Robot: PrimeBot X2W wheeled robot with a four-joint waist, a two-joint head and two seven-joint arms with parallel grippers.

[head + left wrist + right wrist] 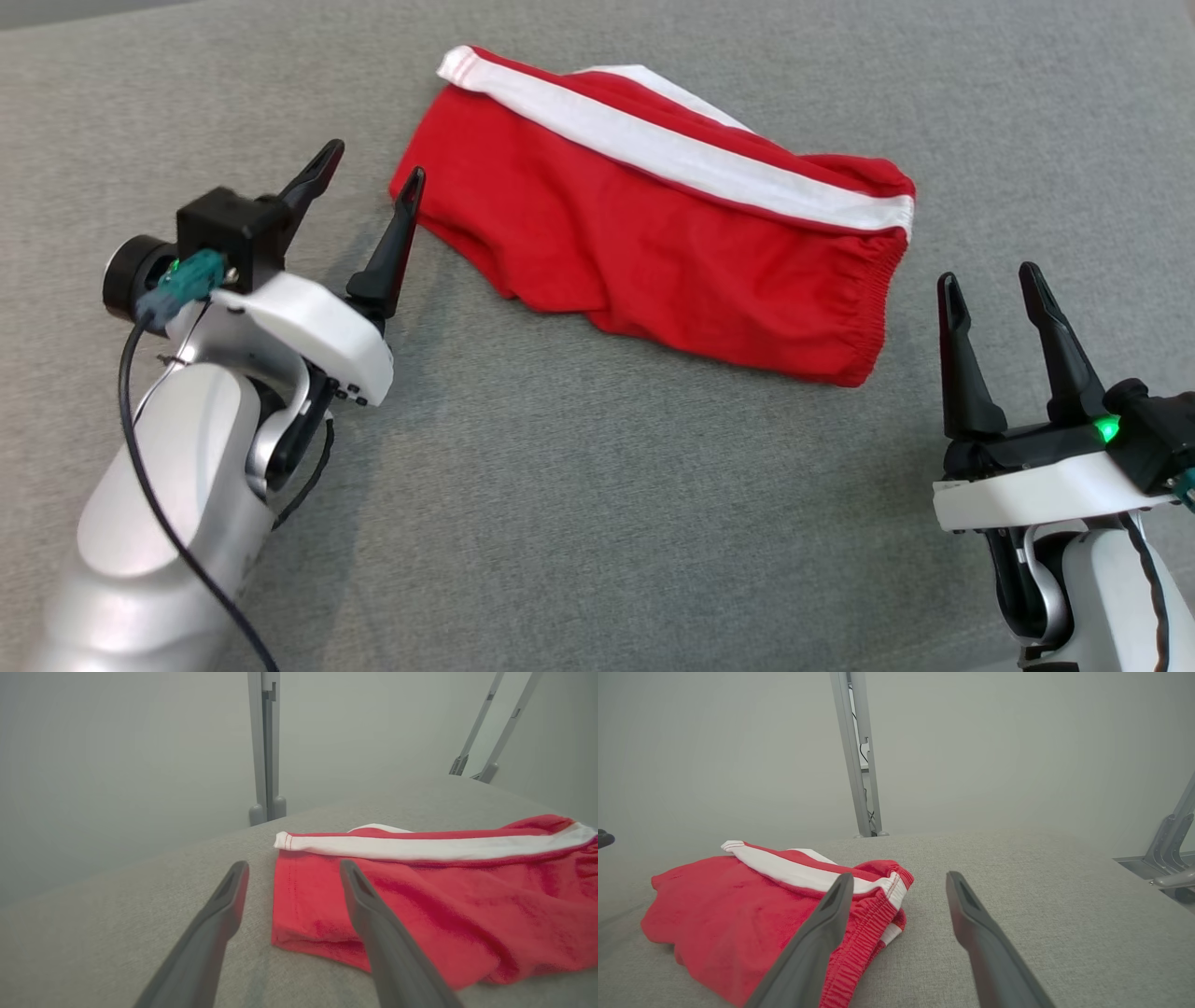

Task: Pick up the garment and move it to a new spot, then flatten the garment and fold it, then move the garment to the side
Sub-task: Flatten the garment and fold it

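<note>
The garment (653, 233) is a pair of red shorts with a white side stripe, lying folded in half on the grey table. Its elastic waistband points right and its leg hems point left. My left gripper (372, 173) stands open just left of the hem corner, the near finger beside the cloth edge, nothing between the fingers. In the left wrist view the garment (420, 896) lies right ahead of the left gripper (293, 868). My right gripper (990, 278) is open, off the waistband to the right. Its wrist view shows the garment (752, 905) left of the right gripper (899, 879).
The grey fabric table top (560, 513) spreads wide in front and to both sides of the shorts. Metal frame posts (264, 746) rise behind the table's far edge, with more struts (1171, 844) at the right.
</note>
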